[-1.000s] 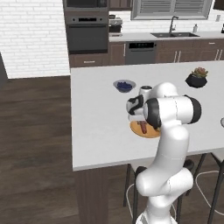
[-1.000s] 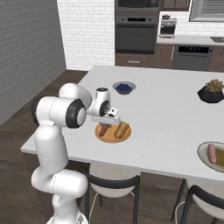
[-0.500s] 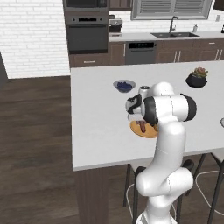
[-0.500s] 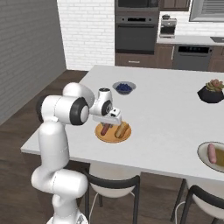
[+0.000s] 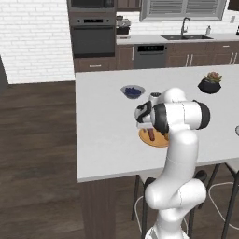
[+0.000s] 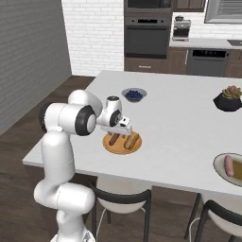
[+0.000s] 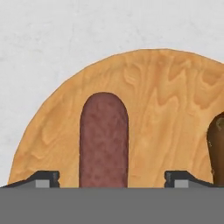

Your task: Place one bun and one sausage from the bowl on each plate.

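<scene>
Reddish-brown sausage [image 7: 104, 140] lies on the round orange-tan wooden plate [image 7: 170, 109], lengthwise between the gripper's [image 7: 111, 178] spread, empty fingertips; a golden bun [image 6: 133, 140] lies just beside it.

You see orange-tan plate [image 7: 170, 109]: wood, clear wavy grain, matt finish. Sausage [image 7: 104, 140] on it: reddish-brown, finely pebbled skin, dull. Bun [image 6: 133, 140] beside it: golden-brown crust, smooth, slight sheen. Your counter top [image 5: 102, 130]: pale grey-white, stone-like faint speckle, smooth, matt. Robot arm [image 6: 71, 120]: white shell like smooth glossy plastic, dark joints. Your oven [image 5: 93, 35]: dark metal look, satin. Back wall [image 5: 37, 42]: white brick, rough. Floor [image 5: 37, 154]: dark wood planks.
</scene>
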